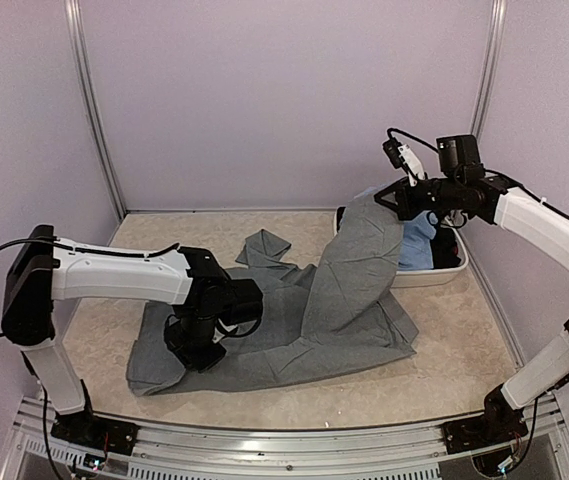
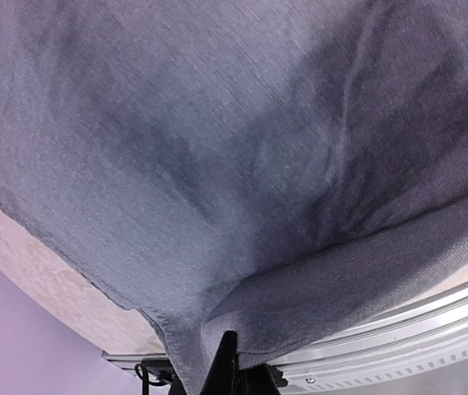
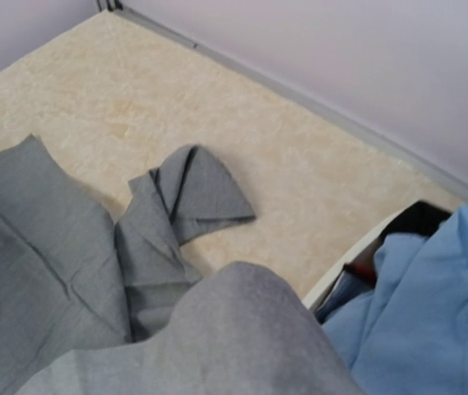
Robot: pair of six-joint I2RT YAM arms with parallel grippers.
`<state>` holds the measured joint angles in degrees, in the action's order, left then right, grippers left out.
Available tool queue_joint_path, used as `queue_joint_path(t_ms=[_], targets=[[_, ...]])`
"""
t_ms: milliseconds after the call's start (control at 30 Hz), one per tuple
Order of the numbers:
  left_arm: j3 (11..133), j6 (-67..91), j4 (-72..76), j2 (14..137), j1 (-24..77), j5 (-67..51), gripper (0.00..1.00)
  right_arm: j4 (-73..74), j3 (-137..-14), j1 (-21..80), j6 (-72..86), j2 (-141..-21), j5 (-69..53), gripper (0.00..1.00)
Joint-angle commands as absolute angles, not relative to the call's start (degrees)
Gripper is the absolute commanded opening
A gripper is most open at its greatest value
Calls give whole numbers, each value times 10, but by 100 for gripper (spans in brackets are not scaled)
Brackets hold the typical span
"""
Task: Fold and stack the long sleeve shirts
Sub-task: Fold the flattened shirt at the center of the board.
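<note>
A slate grey long sleeve shirt point(image 1: 334, 300) lies spread across the middle of the table. My left gripper point(image 1: 199, 350) holds a pinch of its near left part just above the table. In the left wrist view the dark fingers point(image 2: 229, 362) are shut on a fold beside the hem of the grey shirt point(image 2: 217, 148). My right gripper point(image 1: 401, 197) is shut on the shirt's far right part and holds it up in a peak above the table. In the right wrist view the grey shirt point(image 3: 242, 337) covers the fingers. A light blue shirt point(image 1: 419, 245) point(image 3: 431, 313) lies bunched in the basin.
The white oval basin point(image 1: 434, 280) point(image 3: 340, 267) stands at the back right, with a dark item point(image 3: 414, 222) also inside. A grey sleeve end point(image 1: 264, 245) point(image 3: 196, 185) lies folded toward the back. The metal rail point(image 2: 431, 321) runs along the near edge; walls close off the other three sides.
</note>
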<state>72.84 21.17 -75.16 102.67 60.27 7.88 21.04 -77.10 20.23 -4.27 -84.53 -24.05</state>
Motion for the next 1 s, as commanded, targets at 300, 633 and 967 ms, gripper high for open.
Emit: queue_joint_path(t_ms=[300, 633, 967], targets=[[811, 202, -765, 1110, 611, 123, 0, 244, -796, 199, -60, -818, -213, 0], [800, 220, -774, 1133, 595, 158, 5, 245, -783, 200, -61, -820, -208, 0], [778, 241, -775, 1150, 574, 191, 30, 251, -789, 200, -58, -835, -173, 0]])
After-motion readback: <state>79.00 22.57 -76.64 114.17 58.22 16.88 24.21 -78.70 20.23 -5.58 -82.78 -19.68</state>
